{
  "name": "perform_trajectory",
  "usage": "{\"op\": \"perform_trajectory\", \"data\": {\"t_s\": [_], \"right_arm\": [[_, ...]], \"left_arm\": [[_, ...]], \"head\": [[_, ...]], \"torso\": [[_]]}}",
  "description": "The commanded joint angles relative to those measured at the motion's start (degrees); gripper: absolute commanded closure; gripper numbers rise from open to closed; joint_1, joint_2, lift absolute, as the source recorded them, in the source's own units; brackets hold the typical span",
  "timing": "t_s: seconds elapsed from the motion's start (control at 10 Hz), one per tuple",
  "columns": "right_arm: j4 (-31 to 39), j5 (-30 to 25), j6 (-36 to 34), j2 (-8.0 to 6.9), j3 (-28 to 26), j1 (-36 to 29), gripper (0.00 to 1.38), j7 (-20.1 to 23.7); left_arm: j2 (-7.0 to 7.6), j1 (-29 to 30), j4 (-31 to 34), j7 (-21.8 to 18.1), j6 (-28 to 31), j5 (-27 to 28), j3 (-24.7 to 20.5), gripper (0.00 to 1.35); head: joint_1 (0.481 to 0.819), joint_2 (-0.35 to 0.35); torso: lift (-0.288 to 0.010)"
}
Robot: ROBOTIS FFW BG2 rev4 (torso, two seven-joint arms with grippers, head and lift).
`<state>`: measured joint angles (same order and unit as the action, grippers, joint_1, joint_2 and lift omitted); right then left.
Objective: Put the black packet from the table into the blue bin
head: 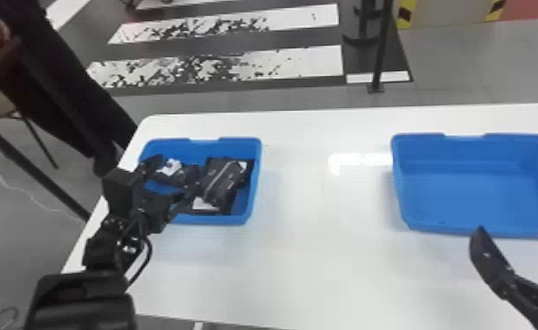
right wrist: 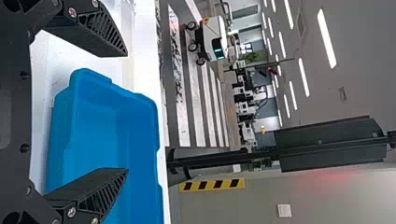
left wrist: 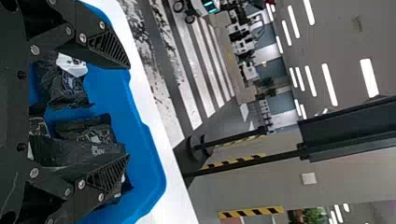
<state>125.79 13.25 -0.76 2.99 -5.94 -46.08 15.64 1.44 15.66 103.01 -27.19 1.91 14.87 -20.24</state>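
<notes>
Black, boxy arms [head: 79, 303] carry a looped dark cable [head: 150, 258], round silver screws [left wrist: 82, 38] and tapered fingers [head: 486, 259] with ribbed sides.

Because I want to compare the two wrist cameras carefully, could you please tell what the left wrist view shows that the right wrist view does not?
Left wrist view: black packets, the blue bin holding them, and the open left gripper.
Right wrist view: the other blue bin and the open right gripper.
Both: the white table, ceiling lights and striped tape.
</notes>
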Motion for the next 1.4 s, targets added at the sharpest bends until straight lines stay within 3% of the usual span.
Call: {"op": "perform_trajectory", "data": {"t_s": [0.0, 0.2, 0.5, 0.9, 1.3], "right_arm": [[0.0, 0.0, -0.1, 0.0, 0.0, 0.0, 0.14, 0.0], [0.1, 0.1, 0.1, 0.0, 0.0, -0.3, 0.14, 0.0], [0.1, 0.1, -0.1, 0.0, 0.0, -0.3, 0.14, 0.0], [0.1, 0.0, 0.1, 0.0, 0.0, -0.5, 0.14, 0.0], [0.3, 0.0, 0.1, -0.09, 0.2, -0.3, 0.14, 0.0]], "left_arm": [[-1.59, 3.7, 0.0, 0.7, -9.8, -3.1, -1.9, 0.13], [-1.59, 11.5, 0.0, 5.8, -21.6, -11.7, -1.4, 0.13], [-1.59, 20.8, 0.1, 11.7, -33.1, -24.4, 4.4, 0.13], [-1.59, 27.8, 4.6, 12.9, -33.4, -26.9, 5.3, 0.13], [-1.59, 29.5, 6.0, 13.4, -31.7, -27.0, 5.4, 0.13]], "head": [[0.695, 0.168], [0.695, 0.174], [0.695, 0.189], [0.695, 0.197], [0.695, 0.203]], "torso": [[-0.11], [-0.11], [-0.11], [-0.11], [-0.11]]}}
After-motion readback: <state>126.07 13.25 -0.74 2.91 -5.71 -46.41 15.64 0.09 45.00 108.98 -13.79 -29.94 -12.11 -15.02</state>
